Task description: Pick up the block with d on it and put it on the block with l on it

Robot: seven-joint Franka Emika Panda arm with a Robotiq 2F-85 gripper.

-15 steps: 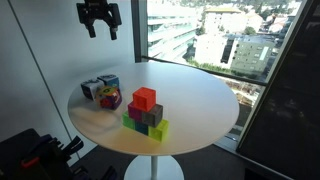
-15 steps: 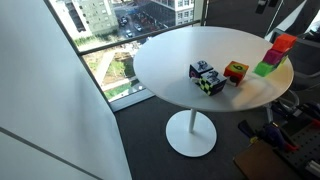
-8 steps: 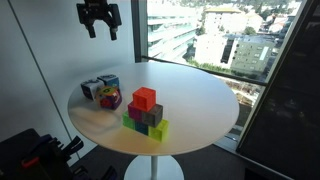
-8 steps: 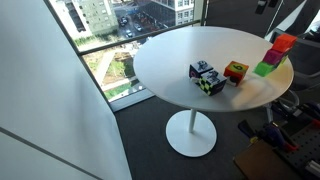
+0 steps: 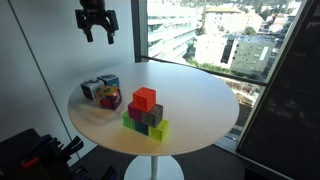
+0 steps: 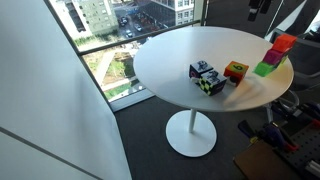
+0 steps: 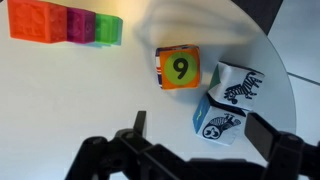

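Observation:
The block with d [image 7: 220, 122] is a blue-teal cube with a pale pictured face. It touches the block with l [image 7: 238, 85], a whitish cube with dark edges. An orange-and-yellow cube with a 9 [image 7: 178, 68] sits beside them. In an exterior view the blue cube [image 5: 108, 83], the whitish cube [image 5: 91, 90] and the orange cube [image 5: 110, 99] cluster at the round white table's [image 5: 200, 100] edge. My gripper [image 5: 97, 30] hangs high above them, open and empty. In the wrist view its fingers [image 7: 205, 140] frame the blue cube from far above.
A stack of large orange, magenta, grey and green bricks [image 5: 145, 110] stands mid-table, and also shows in the wrist view [image 7: 70, 24] and at the table's edge in an exterior view [image 6: 274, 55]. Windows line one side of the table. Dark equipment [image 5: 35, 155] sits on the floor.
The gripper has shifted very slightly high above the table. The cubes and the brick stack have not moved.

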